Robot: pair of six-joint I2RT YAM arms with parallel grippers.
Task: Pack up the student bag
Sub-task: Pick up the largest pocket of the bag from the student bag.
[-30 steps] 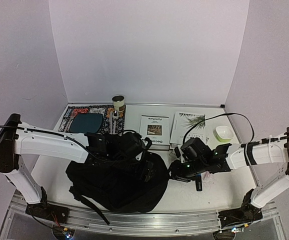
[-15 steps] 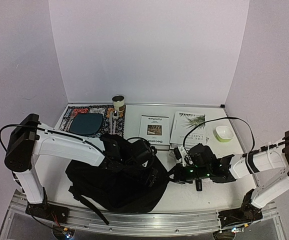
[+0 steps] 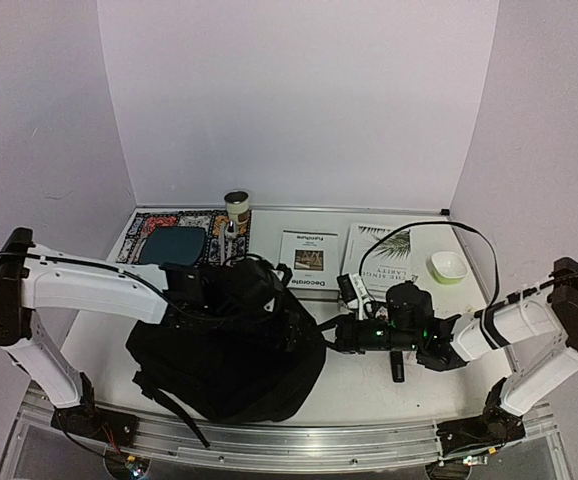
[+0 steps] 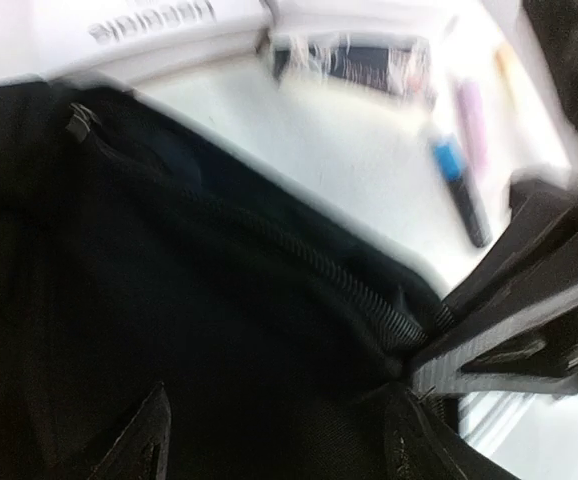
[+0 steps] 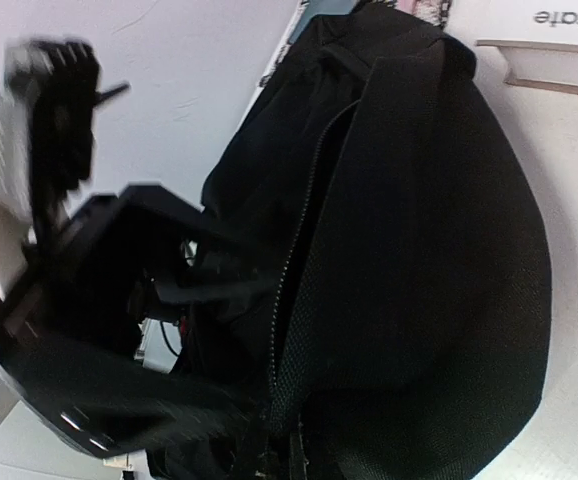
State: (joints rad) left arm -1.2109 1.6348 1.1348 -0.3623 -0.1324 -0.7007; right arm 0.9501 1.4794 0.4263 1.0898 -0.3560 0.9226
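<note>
Black fabric was seen slumped across the near half of the white table (image 3: 439, 375), left of centre: the student bag (image 3: 219, 365) lay there with a shoulder strap (image 3: 174, 408) trailing toward the near edge. Both arms were reached in over it.

The left gripper (image 4: 277, 440) was held low over the upper part of the bag. Its jaws were spread wide, and only bag cloth was seen between the two fingers (image 4: 154, 432); nothing was grasped. A line of zipper teeth (image 4: 299, 255) was seen running slantwise across the cloth just ahead of it.

The right gripper (image 3: 341, 334) was brought against the bag's right edge, with its jaws clenched tight. In the left wrist view its tip was seen touching the spot where the zipper line ended. Whether a pull tab or a fold of cloth was pinched there could not be made out.

Behind the bag, a dark teal plate (image 3: 174, 245) was set on a patterned mat (image 3: 134, 238) at the far left, with a small tin (image 3: 236, 208) on the mat's back right corner. Two books (image 3: 309, 250) (image 3: 379, 255) lay side by side at the far middle, and a small white bowl (image 3: 447, 265) stood to their right. A dark marker (image 3: 397, 369) lay on the table under the right arm.
</note>
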